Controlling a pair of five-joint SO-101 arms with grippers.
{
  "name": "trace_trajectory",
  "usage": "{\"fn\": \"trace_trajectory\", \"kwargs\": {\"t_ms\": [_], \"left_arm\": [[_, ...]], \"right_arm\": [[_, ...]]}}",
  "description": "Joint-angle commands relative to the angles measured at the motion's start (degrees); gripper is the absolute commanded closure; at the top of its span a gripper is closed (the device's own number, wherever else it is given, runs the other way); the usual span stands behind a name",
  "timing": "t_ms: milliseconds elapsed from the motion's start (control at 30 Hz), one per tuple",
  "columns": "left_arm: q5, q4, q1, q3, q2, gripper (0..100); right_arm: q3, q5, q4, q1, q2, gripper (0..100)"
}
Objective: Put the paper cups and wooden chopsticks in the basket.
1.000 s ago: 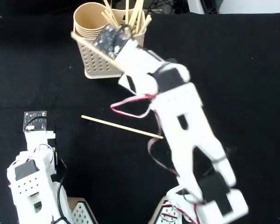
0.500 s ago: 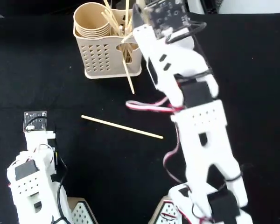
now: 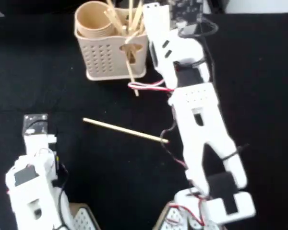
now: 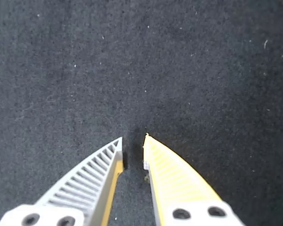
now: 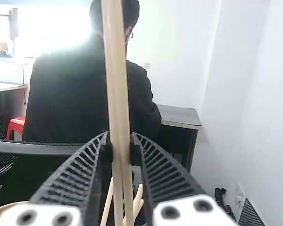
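My left pincer [image 4: 133, 141] sits at the near left of the counter [image 3: 259, 72]. Its tips are all but closed, with only a thin slit between them, and it holds nothing.

At the far side, the paper cups [image 3: 92, 19] are stacked in the left part of the basket [image 3: 105, 60]. Several standing chopsticks [image 3: 116, 21] lean in the part to their right.

One loose chopstick [image 3: 125, 130] lies flat on the counter, well apart from the basket and nearer to me, so the task is not finished.

My right arm is stretched out to the basket's right end. My right pincer [image 5: 119, 136] is clamped firmly on the held chopstick [image 5: 117, 94], which runs almost upright between the fingers. From above, the stick crossing the basket's near wall is another one, and the held one is not clearly seen. I cannot tell whether the tip is above the rim or hanging outside it.

So I judge the step in hand to be the drop, and it needs care:
- First I should be sure the lower tip is over the opening, to the right of the cups.
- I keep the stick upright and lower it until the tip is below the rim.
- Only then do I part the fingers, slowly.
- If I let go early, the stick could slide down the outside wall or knock the standing ones askew.
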Motion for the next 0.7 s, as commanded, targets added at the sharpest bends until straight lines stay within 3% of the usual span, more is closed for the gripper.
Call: {"fn": "trace_trajectory", "kwargs": {"t_ms": [0,233,667], "left_arm": [[0.00,-0.97,0.66,-0.31,-0.62,91],[0.00,-0.97,0.66,-0.31,-0.62,91],[0.00,-0.97,0.57,-0.31,-0.62,91]], "right_arm": [[0.92,-1.14,-2.90,-0.79,0.22,98.6],[6.37,-12.48,-2.81,-0.44,-0.48,98.6],[14.64,-11.25,-2.73,-0.35,-0.13,98.6]]}}
